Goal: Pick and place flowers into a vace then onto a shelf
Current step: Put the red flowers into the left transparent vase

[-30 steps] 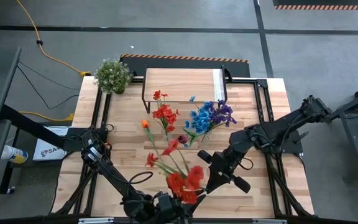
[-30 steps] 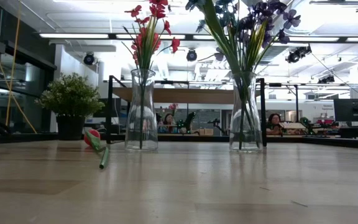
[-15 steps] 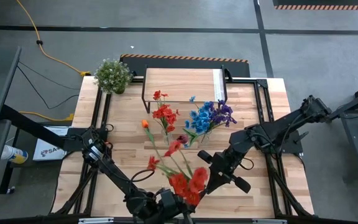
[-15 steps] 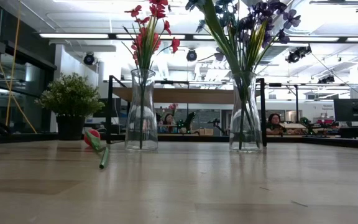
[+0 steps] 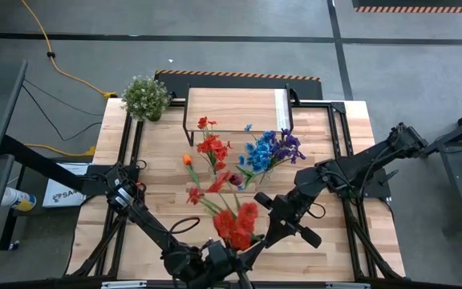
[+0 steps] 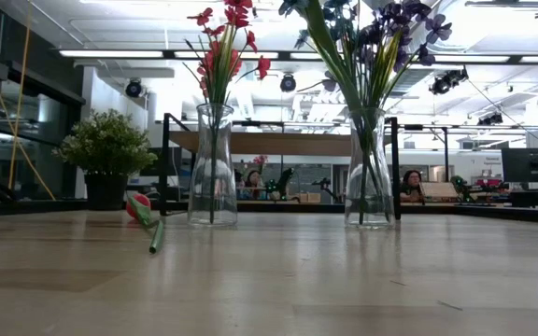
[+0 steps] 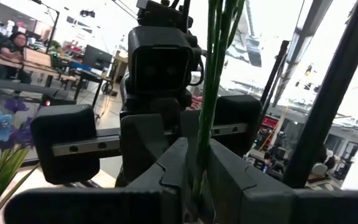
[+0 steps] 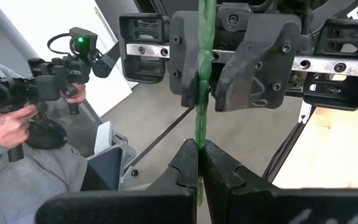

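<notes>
Only one piece of lettering shows: in the high view, at the left edge of the frame beside the table (image 5: 167,181), a white box (image 5: 61,193) on the floor bears dark letters, of which only "SA" can be made out; the rest is hidden. No other text is legible.

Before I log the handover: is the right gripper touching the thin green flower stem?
Touching. The right wrist view shows the right gripper shut on the thin green flower stem.

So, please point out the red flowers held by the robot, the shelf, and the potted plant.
red flowers (image 5: 235,223), high view, on the blooms.
shelf (image 5: 233,107), high view, bare middle of board.
potted plant (image 5: 145,96), high view, on foliage.
</notes>
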Action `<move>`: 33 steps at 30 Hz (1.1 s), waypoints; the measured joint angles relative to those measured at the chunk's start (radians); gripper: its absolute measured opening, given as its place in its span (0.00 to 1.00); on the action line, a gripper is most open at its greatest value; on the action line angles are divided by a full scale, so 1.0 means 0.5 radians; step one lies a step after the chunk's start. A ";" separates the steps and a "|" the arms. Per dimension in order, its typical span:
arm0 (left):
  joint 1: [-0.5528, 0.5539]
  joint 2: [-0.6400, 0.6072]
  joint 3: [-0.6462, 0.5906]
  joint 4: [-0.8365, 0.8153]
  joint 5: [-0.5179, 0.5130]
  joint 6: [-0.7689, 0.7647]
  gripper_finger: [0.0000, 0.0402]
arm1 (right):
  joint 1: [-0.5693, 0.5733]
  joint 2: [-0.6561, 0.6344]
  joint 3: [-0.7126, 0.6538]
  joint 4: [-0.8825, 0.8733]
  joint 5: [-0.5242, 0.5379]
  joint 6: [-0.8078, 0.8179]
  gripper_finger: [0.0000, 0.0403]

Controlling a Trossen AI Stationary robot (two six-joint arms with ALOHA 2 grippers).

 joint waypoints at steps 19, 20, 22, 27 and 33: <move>0.041 0.001 0.000 0.010 0.010 0.024 0.09 | -0.001 0.000 0.000 -0.029 -0.002 -0.018 0.00; 0.041 0.001 0.000 0.012 0.012 0.024 0.09 | 0.000 0.000 0.000 -0.029 -0.001 -0.016 0.00; 0.042 0.001 0.000 0.012 0.011 0.024 0.09 | 0.000 0.000 0.000 -0.037 -0.002 -0.001 0.00; 0.036 0.004 -0.003 0.054 -0.035 0.113 0.09 | 0.000 -0.001 0.001 -0.076 0.022 0.001 0.01; 0.013 0.004 -0.003 0.209 -0.101 0.290 0.09 | 0.001 0.000 0.004 -0.098 0.062 0.002 0.06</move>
